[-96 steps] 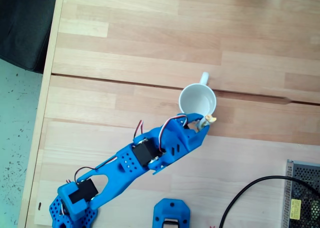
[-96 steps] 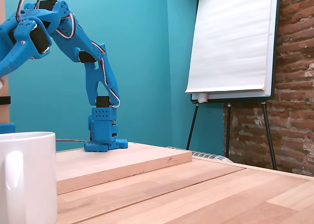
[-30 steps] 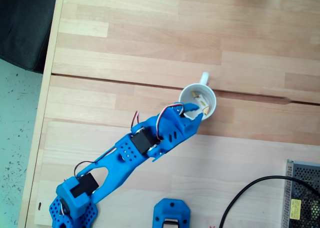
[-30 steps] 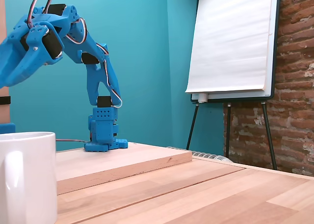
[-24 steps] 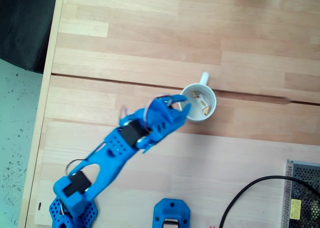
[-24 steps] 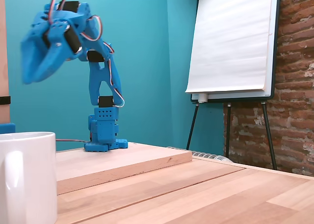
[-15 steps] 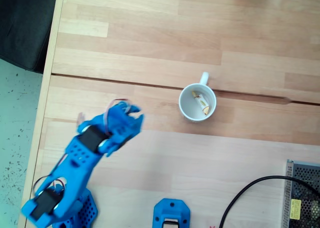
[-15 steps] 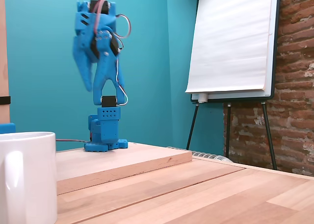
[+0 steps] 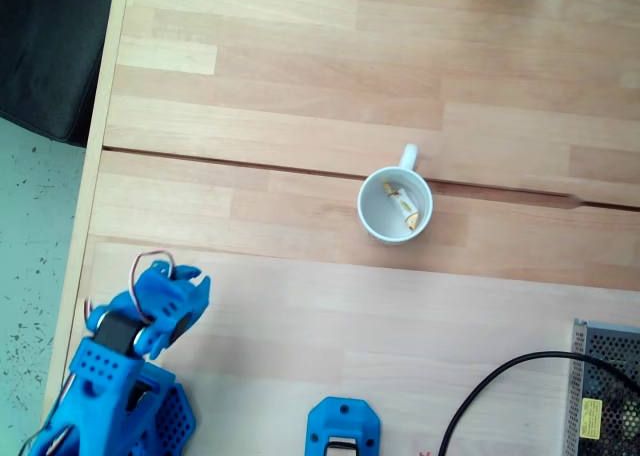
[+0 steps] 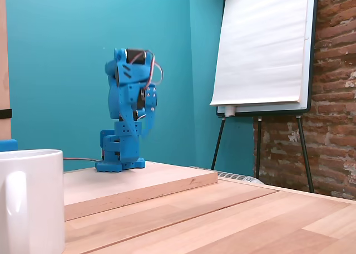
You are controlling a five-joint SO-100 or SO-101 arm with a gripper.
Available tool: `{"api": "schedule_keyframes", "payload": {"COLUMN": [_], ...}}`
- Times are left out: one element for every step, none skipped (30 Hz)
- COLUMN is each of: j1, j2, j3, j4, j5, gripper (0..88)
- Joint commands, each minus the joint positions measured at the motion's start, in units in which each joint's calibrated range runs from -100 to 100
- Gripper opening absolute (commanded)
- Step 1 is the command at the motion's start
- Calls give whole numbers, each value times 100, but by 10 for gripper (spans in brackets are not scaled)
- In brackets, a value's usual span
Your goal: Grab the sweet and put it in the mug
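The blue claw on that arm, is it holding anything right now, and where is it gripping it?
Nothing is held. The gripper is folded back near its base, and the sweet lies inside the mug.

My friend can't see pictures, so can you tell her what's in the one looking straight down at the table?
A white mug stands near the middle of a pale wooden table with the sweet lying inside it. The blue robot arm is folded back in the lower left corner, far from the mug. A black cable and a metal box sit at the lower right.

Blue arm point(image 10: 130, 112) folded upright on base; white mug point(image 10: 30, 201) foreground left.
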Motion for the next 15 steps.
{"api": "schedule_keyframes", "payload": {"j1": [-163, -199, -214, -214, -214, -214, -214, -214, -185, -178, -207, -207, -207, -207, -207], "j2": [-1112, -1422, -1723, -1990, -2231, -2472, -2713, -3005, -3229, -3358, -3513, -3642, -3746, -3806, -3832], "j3": [1455, 1866, 2249, 2606, 2910, 3231, 3498, 3748, 3926, 3926, 3926, 3926, 3926, 3926, 3926], "j4": [-750, -936, -1097, -1258, -1387, -1524, -1637, -1702, -1758, -1782, -1774, -1750, -1726, -1694, -1645], "j5": [112, 151, 190, 234, 274, 313, 352, 381, 396, 381, 386, 386, 391, 391, 391], "gripper": [32, 32, 32, 32, 32, 32, 32, 32, 32, 32, 32, 32, 32, 32, 32]}}
